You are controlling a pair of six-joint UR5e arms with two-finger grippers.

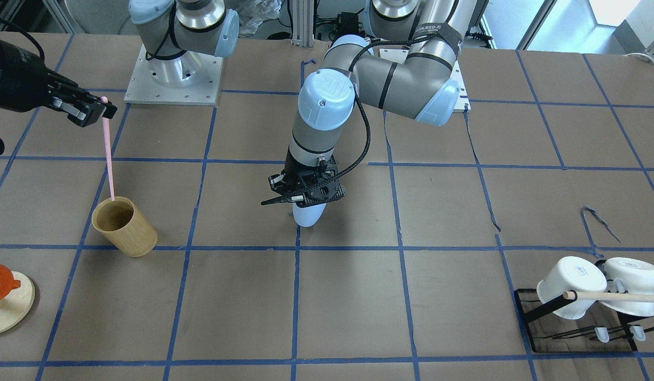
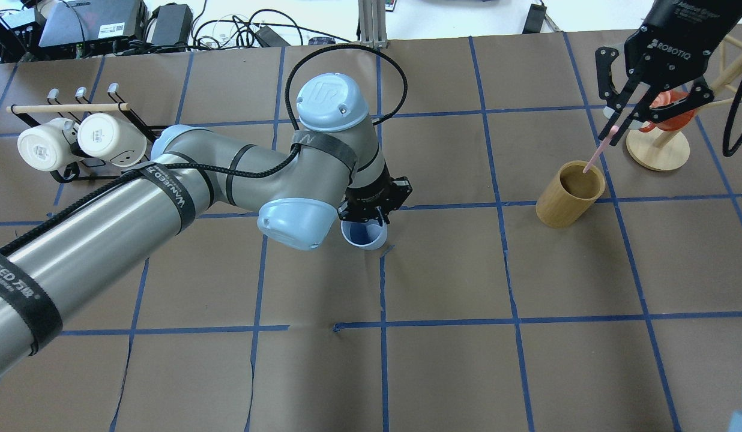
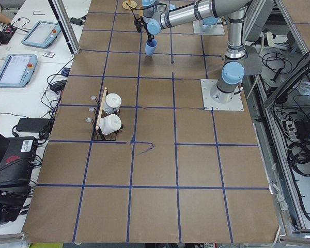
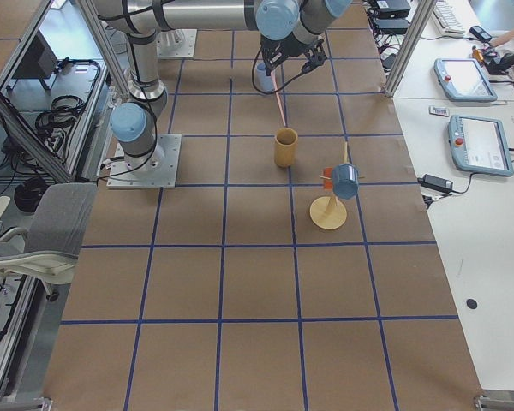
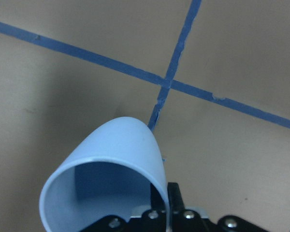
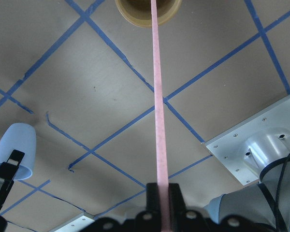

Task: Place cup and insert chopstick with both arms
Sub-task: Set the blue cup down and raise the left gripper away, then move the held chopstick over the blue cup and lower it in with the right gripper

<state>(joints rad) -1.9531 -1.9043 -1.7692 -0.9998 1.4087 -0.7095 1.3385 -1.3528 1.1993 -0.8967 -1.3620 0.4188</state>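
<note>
Left claw (image 1: 306, 198) tight on cup (image 1: 309, 218) rim, right claw (image 1: 98, 108) tight on chopstick (image 1: 109, 159), tip at bamboo cylinder (image 1: 132, 234) mouth.

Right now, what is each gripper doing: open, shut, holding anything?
Left gripper: shut on the cup, gripped at its rim.
Right gripper: shut on the chopstick, held at its top end.

right gripper (image 2: 620, 120): ROBOTIQ | strap (image 2: 185, 198): WANJEED | joint cap (image 2: 332, 99): UR
</note>
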